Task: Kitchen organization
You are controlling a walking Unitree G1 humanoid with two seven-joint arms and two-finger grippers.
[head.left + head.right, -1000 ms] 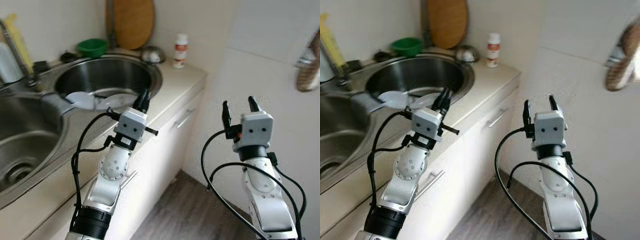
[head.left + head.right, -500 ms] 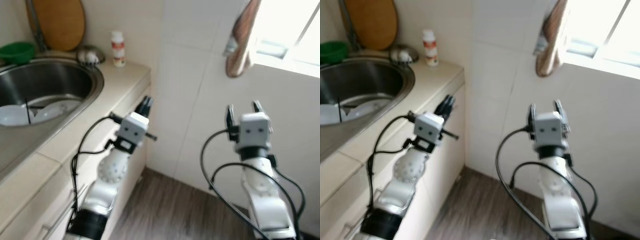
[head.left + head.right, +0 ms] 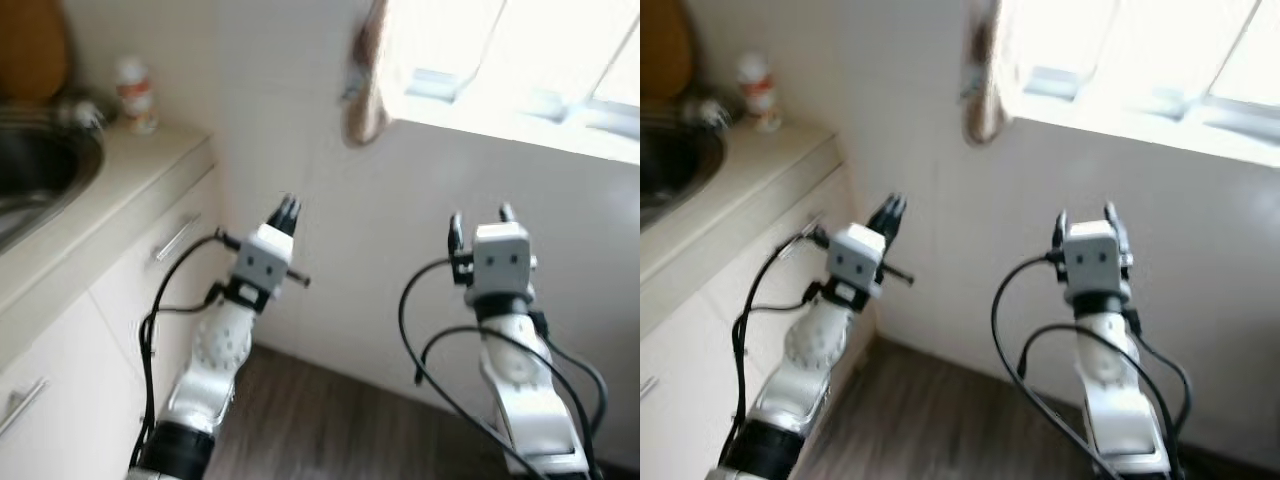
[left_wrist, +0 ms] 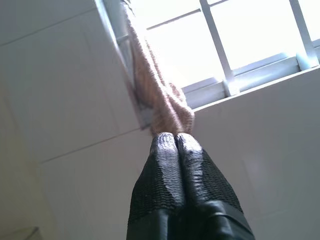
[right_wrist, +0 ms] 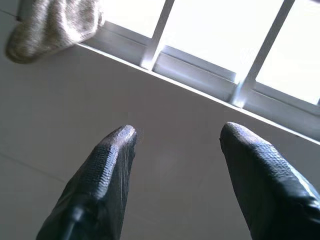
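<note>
Both arms are raised in front of a white tiled wall below a bright window. My left gripper [image 3: 288, 206] is shut with nothing between its fingers [image 4: 176, 150], pointing up toward a hanging beige cloth [image 3: 366, 92]. My right gripper [image 3: 480, 218] is open and empty, its fingertips [image 5: 122, 137] spread against the wall and window sill. At the far left is the counter [image 3: 110, 175] with the rim of the steel sink [image 3: 40, 165] and a small white bottle with a red label [image 3: 134, 94].
White cabinet drawers with bar handles [image 3: 176, 238] run under the counter at left. A dark wood floor [image 3: 330, 420] lies below the wall. The window sill [image 3: 520, 110] is above the right arm. A brown cutting board [image 3: 30, 40] leans at the far left.
The whole view has swung to the right: the sink and counter slid to the left edge, and the window and hanging cloth came into view. Both arms keep the same pose.
</note>
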